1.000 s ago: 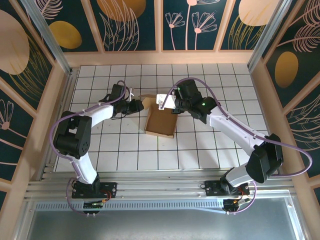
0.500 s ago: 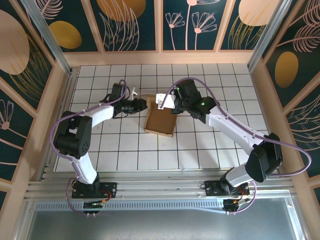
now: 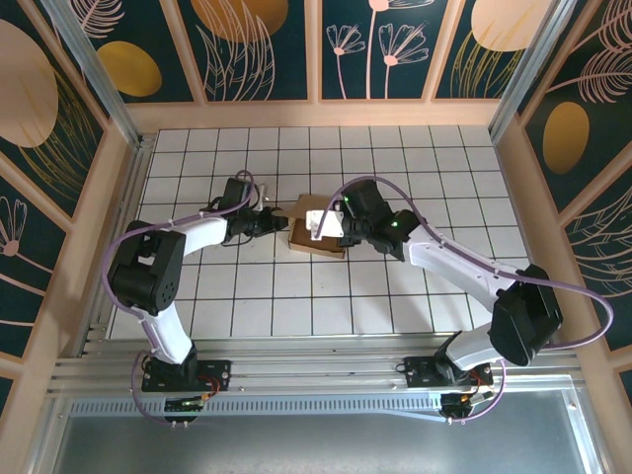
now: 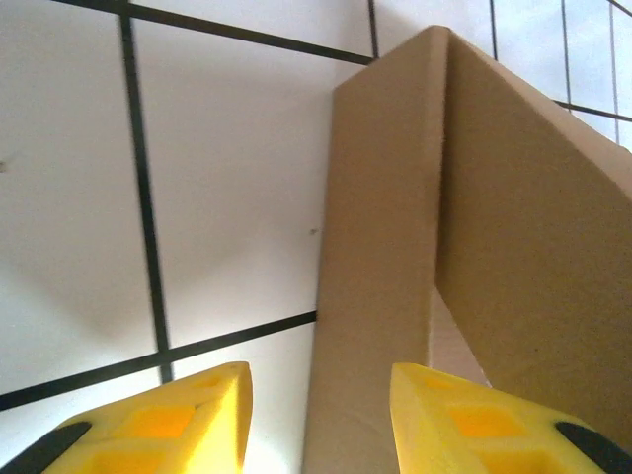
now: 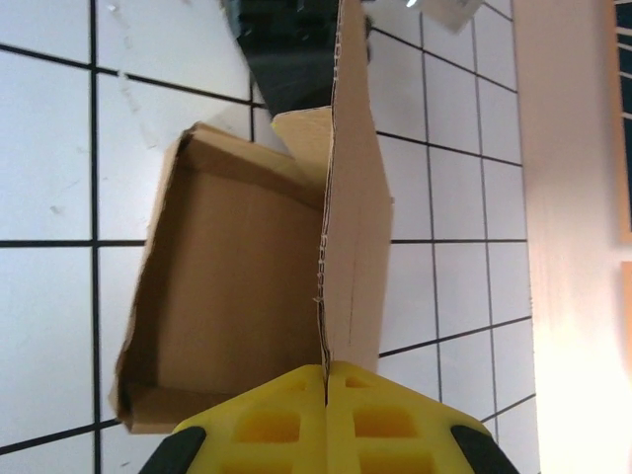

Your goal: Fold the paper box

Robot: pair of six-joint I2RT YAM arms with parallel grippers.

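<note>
1. Pinching an upright flap of the paper box (image 5: 247, 286), our right claw (image 5: 326, 373) has its fingers pressed together on the cardboard.
2. Our left claw (image 4: 316, 380) stands spread at the box's left wall corner.
3. We see the box near the middle of the surface (image 3: 415, 158), between both claws.

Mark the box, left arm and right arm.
Box (image 5: 227, 286): right wrist view, on its inner floor.
Left arm (image 3: 197, 234): top view, on the white forearm link.
Right arm (image 3: 459, 270): top view, on the white forearm link.
</note>
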